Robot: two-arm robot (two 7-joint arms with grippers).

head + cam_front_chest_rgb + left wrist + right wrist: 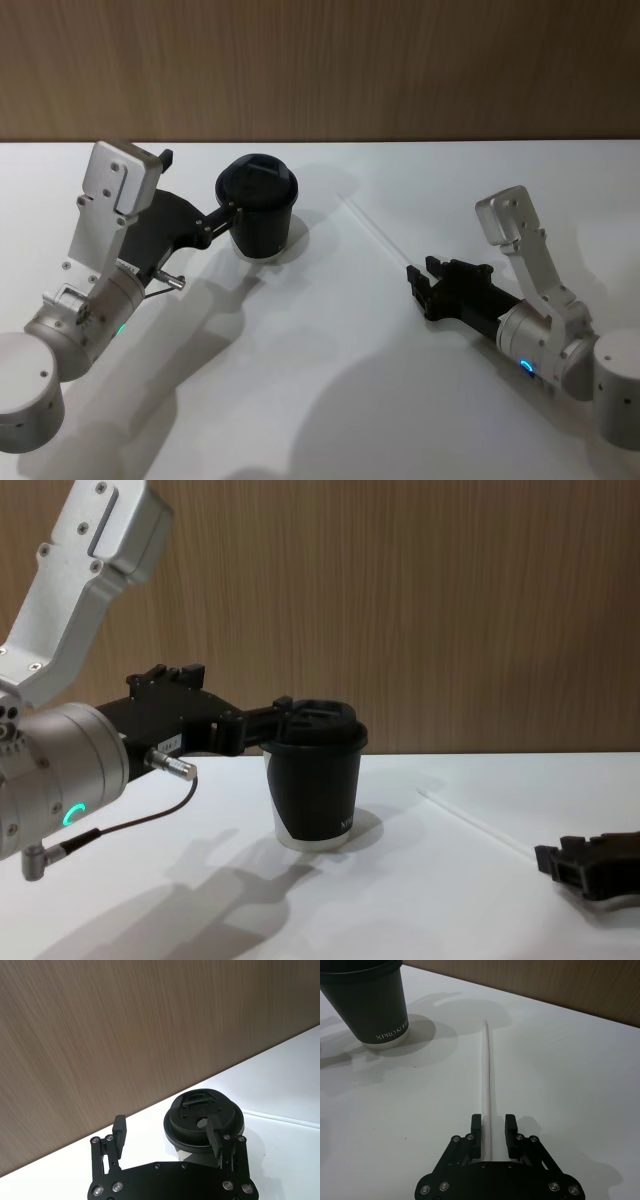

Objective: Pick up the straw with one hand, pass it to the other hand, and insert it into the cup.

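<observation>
We see the black paper cup (260, 218) with its black plastic dome lid standing upright on the white tabletop (320, 400), near the back edge and a little left of the middle. A white band runs round its base, and there is pale print low on its side. Behind the back edge rises a brown wood-grain wall (320, 60).

The left gripper (215, 215) reaches in from the left edge at the height of the lid. Its black fingers (119, 1129) are spread apart, and only one fingertip sits just beside the lid's left rim. We cannot tell whether it touches the lid.

The thin white translucent straw (380, 232) lies flat on the tabletop to the right of the cup, well apart from it. It runs on a slant from the back towards the right front.

The right gripper (425, 272) lies low over the tabletop near the right edge, pointing along the straw. In the right wrist view its two fingers (476, 1130) stand parted on either side of the straw's near end, with a gap on one side, so nothing is clamped.
</observation>
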